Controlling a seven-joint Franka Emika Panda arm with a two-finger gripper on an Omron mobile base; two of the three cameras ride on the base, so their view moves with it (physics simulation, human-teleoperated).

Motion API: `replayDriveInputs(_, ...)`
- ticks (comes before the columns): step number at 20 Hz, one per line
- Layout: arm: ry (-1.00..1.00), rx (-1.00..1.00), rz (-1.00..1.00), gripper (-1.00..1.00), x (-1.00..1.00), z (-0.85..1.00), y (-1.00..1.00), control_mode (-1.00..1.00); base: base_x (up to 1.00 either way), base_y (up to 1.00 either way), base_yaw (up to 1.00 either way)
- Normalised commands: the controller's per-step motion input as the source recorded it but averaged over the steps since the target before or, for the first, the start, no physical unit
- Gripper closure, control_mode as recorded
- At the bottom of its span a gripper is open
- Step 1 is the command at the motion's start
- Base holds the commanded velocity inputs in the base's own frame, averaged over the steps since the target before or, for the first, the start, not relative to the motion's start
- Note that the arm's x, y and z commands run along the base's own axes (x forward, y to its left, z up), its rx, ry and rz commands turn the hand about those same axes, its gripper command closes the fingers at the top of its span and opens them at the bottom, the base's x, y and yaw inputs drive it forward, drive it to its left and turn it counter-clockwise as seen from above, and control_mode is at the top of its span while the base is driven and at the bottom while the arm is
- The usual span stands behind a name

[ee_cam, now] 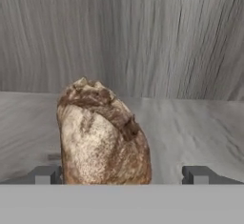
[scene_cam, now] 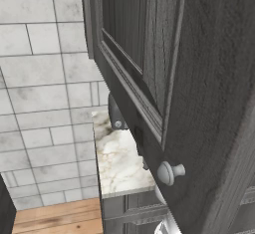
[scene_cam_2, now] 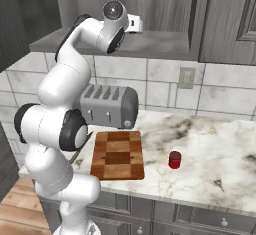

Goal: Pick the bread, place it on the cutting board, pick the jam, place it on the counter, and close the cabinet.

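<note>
Between the spread finger tips (ee_cam: 47, 174) of the gripper (ee_cam: 123, 174) the bread (ee_cam: 101, 135) was seen upright on the grey shelf (ee_cam: 190, 127) of the cabinet (scene_cam_2: 165, 9), nearer the left tip, nothing pinched; below, on the counter (scene_cam_2: 210, 144), were recorded the cutting board (scene_cam_2: 118, 155), bare, a red jar (scene_cam_2: 174, 159) just beside it, and a toaster (scene_cam_2: 110, 106) behind; the cabinet door (scene_cam: 199, 93) was swung open, its knob (scene_cam: 169, 172) visible

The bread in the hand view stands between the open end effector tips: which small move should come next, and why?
Probably shift a little sideways, then close. The bread stands on the cabinet shelf nearer one fingertip, almost touching it, with a wide gap to the other. The end effector is open, nothing held.
</note>
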Motion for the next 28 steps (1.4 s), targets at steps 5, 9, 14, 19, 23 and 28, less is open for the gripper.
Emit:
replayDriveInputs(5, 0.0, 0.0, 0.03, -1.0, 0.23, 0.0, 0.0, -1.0, 0.0, 0.0, 0.0)
replayDriveInputs(9, 0.0, 0.0, 0.05, -1.0, 0.02, -0.01, 0.0, -1.0, 0.0, 0.0, 0.0)
replayDriveInputs(14, 0.0, 0.0, 0.04, 1.0, 0.0, -0.09, 0.06, -1.0, 0.0, 0.0, 0.0)
replayDriveInputs(19, 0.0, 0.0, 0.04, 1.0, 0.0, 0.0, 0.01, -1.0, 0.0, 0.0, 0.0)
replayDriveInputs(23, 0.0, 0.0, 0.02, 1.0, 0.0, 0.0, 0.0, -1.0, 0.0, 0.0, 0.0)
replayDriveInputs(28, 0.0, 0.0, 0.01, 1.0, -0.06, 0.04, 0.0, -1.0, 0.0, 0.0, 0.0)
